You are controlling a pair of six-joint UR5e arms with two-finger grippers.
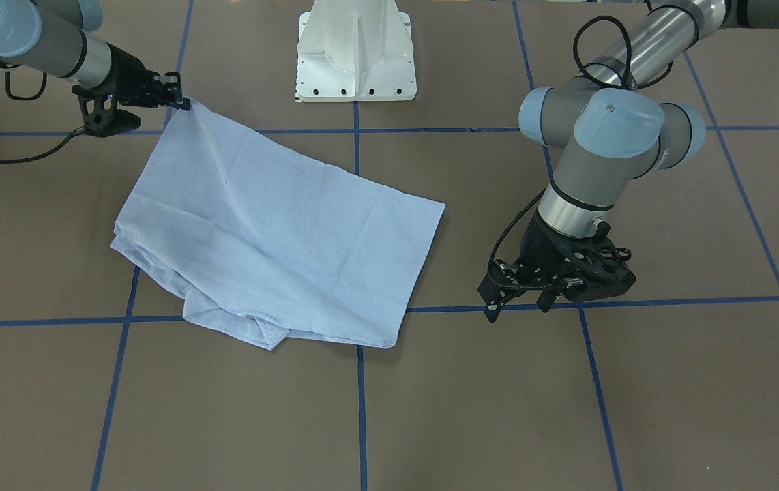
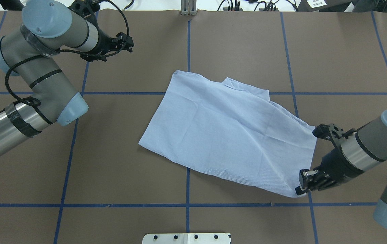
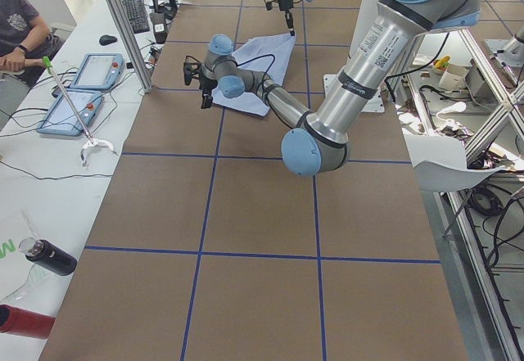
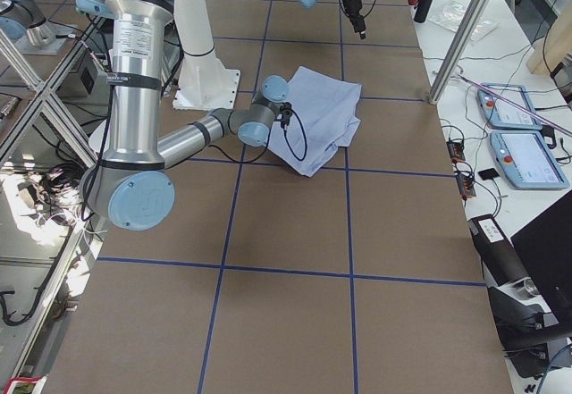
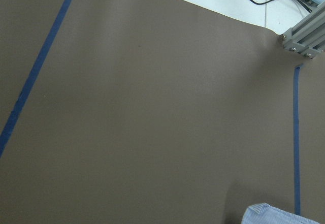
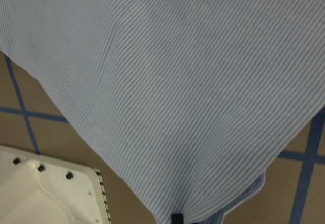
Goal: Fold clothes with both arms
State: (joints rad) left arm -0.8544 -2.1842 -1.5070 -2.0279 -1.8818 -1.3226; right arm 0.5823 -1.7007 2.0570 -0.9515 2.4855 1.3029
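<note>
The light blue-and-white striped shirt (image 1: 273, 225) lies folded into a rough rectangle on the brown table, back side up; collar and buttons are hidden. My right gripper (image 1: 181, 103) is shut on one corner of the shirt and holds it slightly lifted; it also shows in the overhead view (image 2: 303, 188). In the right wrist view the striped cloth (image 6: 193, 82) fills most of the frame. My left gripper (image 1: 518, 310) is open and empty, apart from the shirt, well above the table; it also shows in the overhead view (image 2: 128, 42). The left wrist view shows mostly bare table and a shirt edge (image 5: 277, 215).
The white pedestal base (image 1: 357, 54) stands at the robot's side of the table. Blue tape lines (image 2: 188, 51) cross the brown table. An aluminium post (image 5: 304, 41) stands at the far edge. An operator (image 3: 20, 25) sits at a side table with tablets.
</note>
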